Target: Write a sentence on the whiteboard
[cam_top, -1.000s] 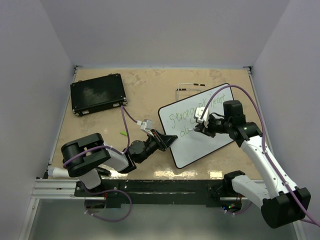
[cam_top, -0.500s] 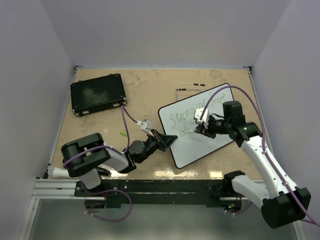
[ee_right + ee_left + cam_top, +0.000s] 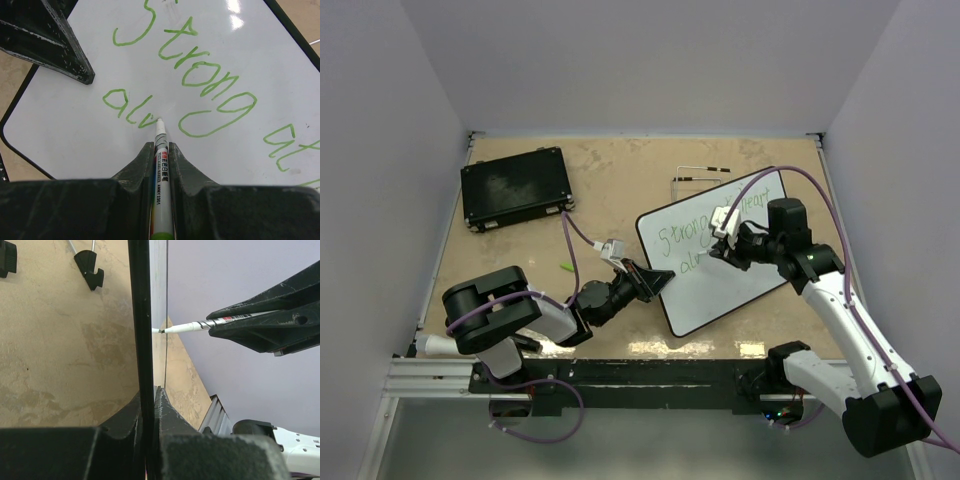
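Note:
The whiteboard point(image 3: 725, 285) lies slanted on the table, right of centre. My left gripper point(image 3: 656, 281) is shut on its left edge, and the left wrist view shows that black rim point(image 3: 142, 330) edge-on between the jaws of the left gripper point(image 3: 149, 393). My right gripper point(image 3: 160, 145) is shut on a white marker point(image 3: 161, 170) with its tip touching the board. The sentence point(image 3: 210, 82), in green, reads "Strong at heart" on top, with "alv" below ending at the tip. From above, the right gripper point(image 3: 724, 243) hovers over the writing point(image 3: 682, 238).
A flat black case point(image 3: 515, 187) sits at the far left. Thin metal rods point(image 3: 701, 174) lie beyond the board. A small green piece point(image 3: 565, 266) lies near the left arm. Walls close the table on three sides.
My right gripper has shifted slightly toward the far side with the marker, and the lower green line has grown by a stroke. The left gripper and board stay put.

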Action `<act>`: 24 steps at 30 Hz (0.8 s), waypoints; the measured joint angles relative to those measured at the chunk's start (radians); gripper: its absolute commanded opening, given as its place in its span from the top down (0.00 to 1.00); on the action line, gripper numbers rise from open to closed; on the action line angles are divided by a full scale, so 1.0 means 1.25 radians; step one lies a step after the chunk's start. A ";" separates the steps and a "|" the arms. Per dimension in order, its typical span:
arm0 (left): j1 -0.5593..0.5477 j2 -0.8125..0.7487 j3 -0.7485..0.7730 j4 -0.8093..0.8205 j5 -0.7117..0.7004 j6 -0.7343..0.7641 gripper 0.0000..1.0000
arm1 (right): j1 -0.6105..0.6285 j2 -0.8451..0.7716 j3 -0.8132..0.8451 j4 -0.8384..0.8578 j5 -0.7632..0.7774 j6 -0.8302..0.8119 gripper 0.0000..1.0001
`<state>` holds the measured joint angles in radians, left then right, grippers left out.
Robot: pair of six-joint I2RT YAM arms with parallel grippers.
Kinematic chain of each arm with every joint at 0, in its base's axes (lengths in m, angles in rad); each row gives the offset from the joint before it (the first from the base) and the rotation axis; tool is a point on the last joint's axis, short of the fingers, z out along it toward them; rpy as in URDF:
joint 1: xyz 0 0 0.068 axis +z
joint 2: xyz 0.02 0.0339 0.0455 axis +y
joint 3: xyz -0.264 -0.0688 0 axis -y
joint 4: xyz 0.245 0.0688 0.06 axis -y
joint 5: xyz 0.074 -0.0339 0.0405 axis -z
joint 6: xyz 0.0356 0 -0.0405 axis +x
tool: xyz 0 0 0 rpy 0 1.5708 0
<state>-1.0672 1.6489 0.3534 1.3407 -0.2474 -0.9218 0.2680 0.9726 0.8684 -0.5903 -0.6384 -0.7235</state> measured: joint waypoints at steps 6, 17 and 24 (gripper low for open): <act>0.000 0.000 0.000 0.000 0.000 -0.002 1.00 | 0.000 0.000 0.000 0.010 0.004 0.004 1.00; 0.000 0.000 0.000 0.000 0.000 -0.002 1.00 | 0.000 -0.014 -0.006 -0.023 0.016 -0.040 1.00; 0.000 0.000 0.000 0.000 0.000 -0.002 1.00 | 0.000 -0.022 -0.013 -0.051 0.020 -0.067 1.00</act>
<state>-1.0672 1.6493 0.3531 1.3411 -0.2474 -0.9241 0.2680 0.9455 0.8516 -0.6537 -0.6140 -0.8066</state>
